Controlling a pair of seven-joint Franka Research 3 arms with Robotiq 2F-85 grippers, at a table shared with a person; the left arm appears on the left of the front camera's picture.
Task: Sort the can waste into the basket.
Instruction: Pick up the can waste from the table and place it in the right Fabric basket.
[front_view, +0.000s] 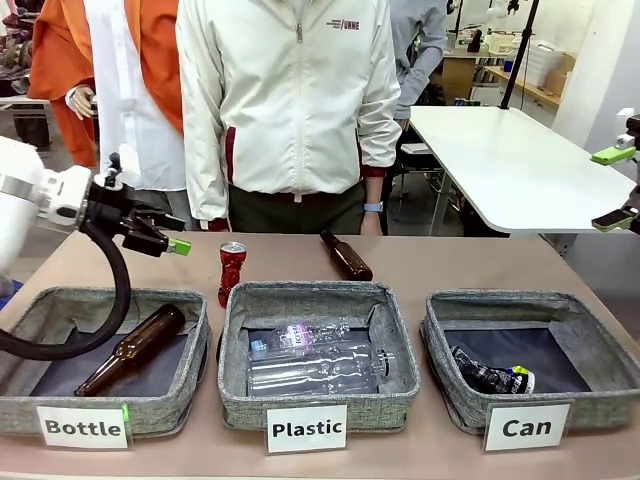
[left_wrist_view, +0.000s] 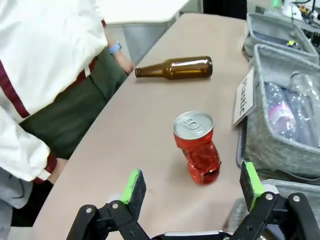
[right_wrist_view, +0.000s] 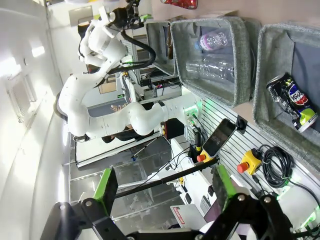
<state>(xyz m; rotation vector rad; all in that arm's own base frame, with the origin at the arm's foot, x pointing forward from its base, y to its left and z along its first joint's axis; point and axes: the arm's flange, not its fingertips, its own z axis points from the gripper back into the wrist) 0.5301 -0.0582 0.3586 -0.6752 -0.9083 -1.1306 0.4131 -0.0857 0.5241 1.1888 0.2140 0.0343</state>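
Observation:
A crushed red can with a silver top stands upright on the table, just behind the left corner of the Plastic basket. My left gripper hovers open to its left, above the table. In the left wrist view the red can sits just beyond my open left gripper, with nothing between the green pads. The dark printed can lies inside the grey basket labelled "Can". My right gripper is raised at the far right, open and empty. From the right wrist, the right gripper is open, and the dark can lies in the Can basket.
A brown glass bottle lies on the table near the person in a white jacket at the far edge. Another brown bottle lies in the Bottle basket. Clear plastic bottles lie in the Plastic basket.

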